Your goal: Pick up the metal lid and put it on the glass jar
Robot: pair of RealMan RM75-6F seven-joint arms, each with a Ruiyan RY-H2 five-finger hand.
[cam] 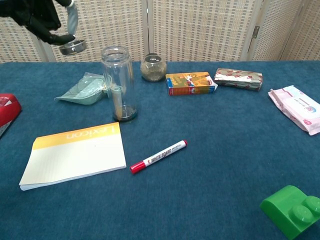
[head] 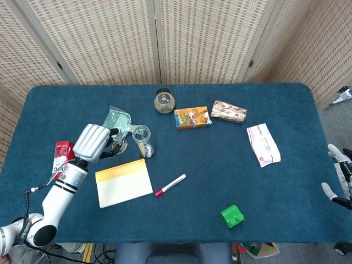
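- Carry step: the left hand (cam: 42, 17) pinches the metal lid (cam: 72, 47) at upper left of the chest view, raised above and left of the glass jar (cam: 119, 82).
- Next (my judgement): centre the lid over the jar's mouth, then lower it.
- The right hand (head: 340, 181), at the far right edge, looks empty with fingers apart.

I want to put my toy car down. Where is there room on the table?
Bare cloth lies between the white board marker, the pink tissue pack and the green block. It is crowded around the glass jar, where the left hand holds the metal lid.
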